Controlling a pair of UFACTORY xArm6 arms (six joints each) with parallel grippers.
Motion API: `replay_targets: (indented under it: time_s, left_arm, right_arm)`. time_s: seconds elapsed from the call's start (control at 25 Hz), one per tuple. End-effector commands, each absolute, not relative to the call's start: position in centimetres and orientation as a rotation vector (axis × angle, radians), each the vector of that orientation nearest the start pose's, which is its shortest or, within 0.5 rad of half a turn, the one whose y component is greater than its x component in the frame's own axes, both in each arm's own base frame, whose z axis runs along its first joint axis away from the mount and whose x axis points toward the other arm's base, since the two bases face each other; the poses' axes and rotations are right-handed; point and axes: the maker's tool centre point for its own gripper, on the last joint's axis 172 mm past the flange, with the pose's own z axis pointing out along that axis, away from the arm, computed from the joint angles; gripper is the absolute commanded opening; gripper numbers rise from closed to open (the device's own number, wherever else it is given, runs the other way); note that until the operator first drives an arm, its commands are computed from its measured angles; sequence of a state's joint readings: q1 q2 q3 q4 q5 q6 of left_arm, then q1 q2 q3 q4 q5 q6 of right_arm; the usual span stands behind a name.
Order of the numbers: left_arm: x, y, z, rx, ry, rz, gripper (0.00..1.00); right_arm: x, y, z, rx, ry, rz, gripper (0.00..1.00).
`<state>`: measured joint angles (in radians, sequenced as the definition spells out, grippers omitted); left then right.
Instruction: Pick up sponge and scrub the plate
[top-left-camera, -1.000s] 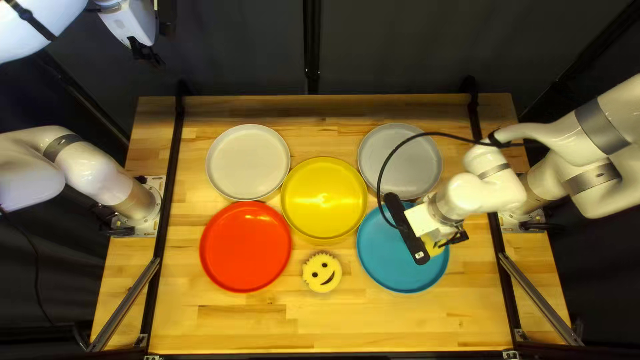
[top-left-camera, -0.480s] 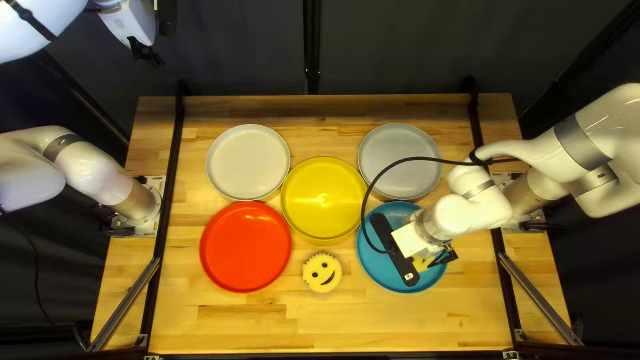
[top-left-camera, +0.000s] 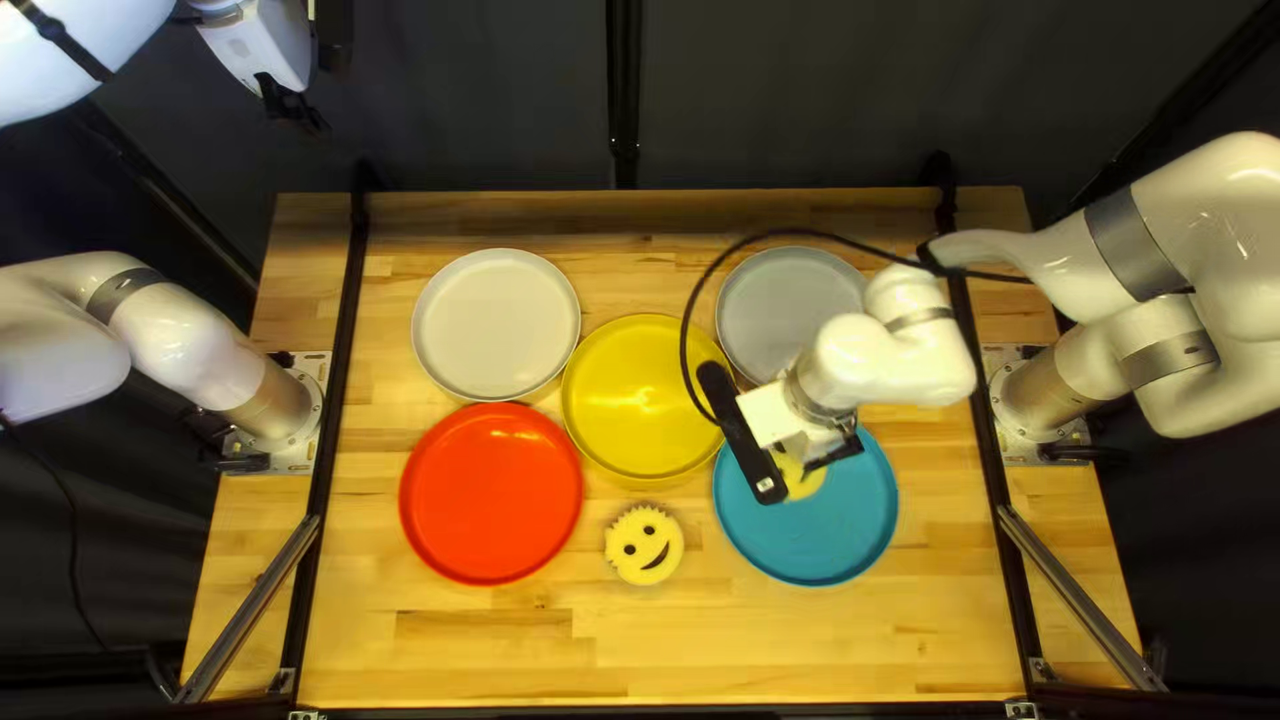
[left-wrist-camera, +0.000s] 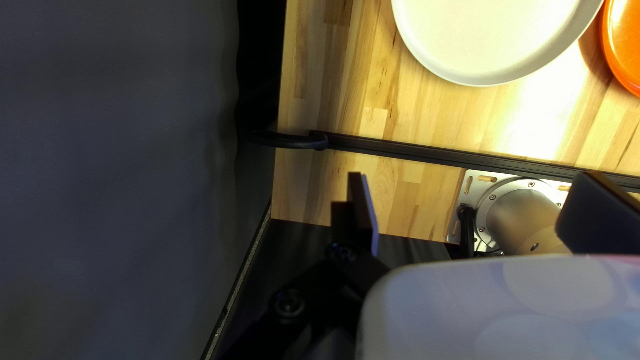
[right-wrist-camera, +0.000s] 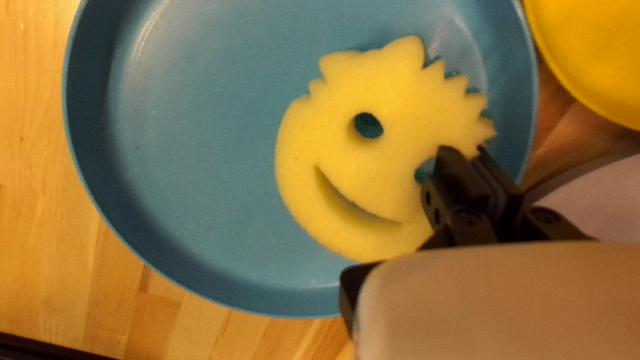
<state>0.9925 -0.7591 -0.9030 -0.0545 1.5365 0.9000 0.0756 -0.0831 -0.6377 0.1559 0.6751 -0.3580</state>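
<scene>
Top left view: the right arm [top-left-camera: 887, 367] has swept across the blue plate [top-left-camera: 847, 534] over the last second, bringing the yellow smiley sponge [top-left-camera: 800, 483] from the side away from the yellow plate [top-left-camera: 638, 400] towards it; scrubbing is thus judged under way, with coverage not certain. The arm reaches in from its base at the right, wrist low over the plate. A second smiley sponge [top-left-camera: 644, 546] lies on the wooden table. Left wrist view: the left gripper [left-wrist-camera: 473, 193], raised and idle, has its fingers spread wide with nothing between them. Right wrist view: the right gripper [right-wrist-camera: 465, 152] points down, its fingers pinching the sponge's edge beside one eye hole; the sponge lies face up within the plate, near the rim.
</scene>
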Motion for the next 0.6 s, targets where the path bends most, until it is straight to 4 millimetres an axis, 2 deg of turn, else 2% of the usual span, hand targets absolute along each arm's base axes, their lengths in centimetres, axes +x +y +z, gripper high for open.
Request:
replay_targets:
  time_s: [0.04,0.36,0.6]
  left_arm:
    - [16.8,23.2,36.2,-3.063,-0.139,-0.181,1.00]
    - [16.8,23.2,36.2,-3.063,-0.139,-0.181,1.00]
    - [16.8,23.2,36.2,-3.063,-0.139,-0.181,1.00]
  right_arm:
    - [42.4,2.6,9.3,-2.959,-0.367,-0.135,0.00]
    - [47.3,-1.4,9.5,-2.918,-0.156,-0.254,0.00]
    - [49.2,-1.0,9.4,-2.933,-0.135,-0.287,0.00]
